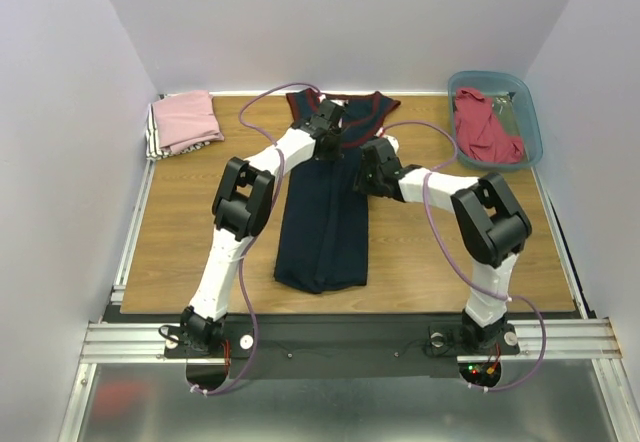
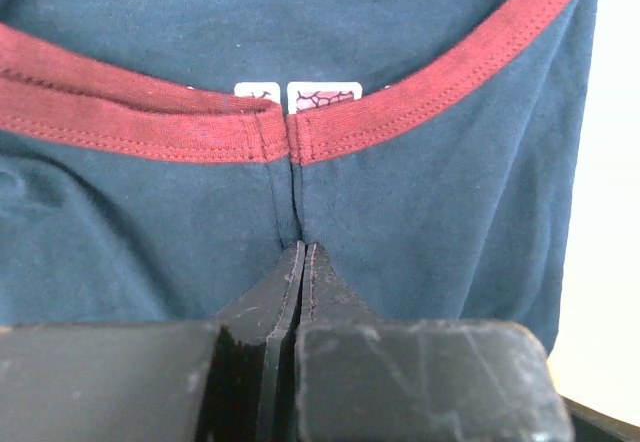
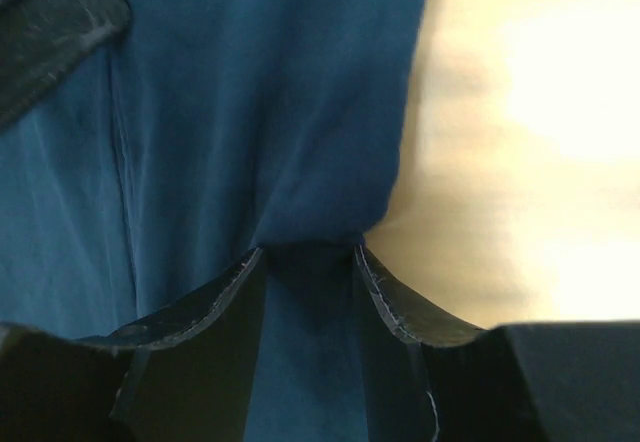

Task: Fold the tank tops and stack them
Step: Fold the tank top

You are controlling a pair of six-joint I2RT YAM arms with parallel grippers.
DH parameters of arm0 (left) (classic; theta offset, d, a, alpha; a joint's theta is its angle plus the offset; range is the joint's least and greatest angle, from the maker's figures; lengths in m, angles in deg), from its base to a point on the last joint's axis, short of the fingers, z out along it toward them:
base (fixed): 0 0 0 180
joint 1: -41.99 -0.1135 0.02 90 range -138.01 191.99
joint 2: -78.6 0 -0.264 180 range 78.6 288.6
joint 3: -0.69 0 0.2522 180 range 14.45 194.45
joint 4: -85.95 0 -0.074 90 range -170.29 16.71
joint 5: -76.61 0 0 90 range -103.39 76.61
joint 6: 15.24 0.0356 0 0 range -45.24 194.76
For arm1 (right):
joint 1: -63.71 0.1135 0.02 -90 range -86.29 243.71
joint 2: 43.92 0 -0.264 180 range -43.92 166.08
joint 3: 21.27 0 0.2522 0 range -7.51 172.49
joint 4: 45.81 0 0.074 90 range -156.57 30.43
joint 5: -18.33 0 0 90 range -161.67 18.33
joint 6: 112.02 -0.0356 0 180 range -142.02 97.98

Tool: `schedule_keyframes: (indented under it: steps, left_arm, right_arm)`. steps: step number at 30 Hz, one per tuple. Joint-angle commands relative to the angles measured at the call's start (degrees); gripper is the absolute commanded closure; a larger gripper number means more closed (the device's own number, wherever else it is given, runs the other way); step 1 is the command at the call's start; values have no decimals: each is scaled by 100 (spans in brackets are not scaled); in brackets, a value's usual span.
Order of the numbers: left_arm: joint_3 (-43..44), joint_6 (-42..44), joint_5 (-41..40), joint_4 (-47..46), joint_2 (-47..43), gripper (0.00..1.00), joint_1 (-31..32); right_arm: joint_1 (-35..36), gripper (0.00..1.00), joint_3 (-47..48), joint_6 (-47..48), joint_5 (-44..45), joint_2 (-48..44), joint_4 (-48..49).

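Navy tank top of soft cloth with maroon trim [image 1: 322,232], held at one point. The left gripper [image 2: 302,254] has its fingers [image 2: 325,292] pressed together on a raised pleat of the navy tank top just below the maroon neckline band [image 2: 420,92], where two white labels [image 2: 322,94] show. The right gripper [image 3: 308,257] has its fingers [image 3: 385,297] set apart with the same cloth lying loose between them, close to the garment's right edge beside bare wood. Seen from above, the garment lies lengthwise at the middle of the brown wooden table [image 1: 180,242] as a narrow strip, neckline at the far end, hem toward the arm bases. A pink folded top [image 1: 187,119] rests at the far left corner. A red top [image 1: 485,127] lies crumpled in the teal plastic bin [image 1: 532,122] at the far right.
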Motion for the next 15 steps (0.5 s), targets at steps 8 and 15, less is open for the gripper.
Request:
schedule_keyframes:
  steps: [8,15]
  left_arm:
    - [1267,-164,304,131,784,99,-568]
    - [1435,-226,666,-123,855,96,-701]
  right_arm:
    - [-636,43,1445,570,-440,793,-227]
    - [-609,29,6,615,-563,-945,-201]
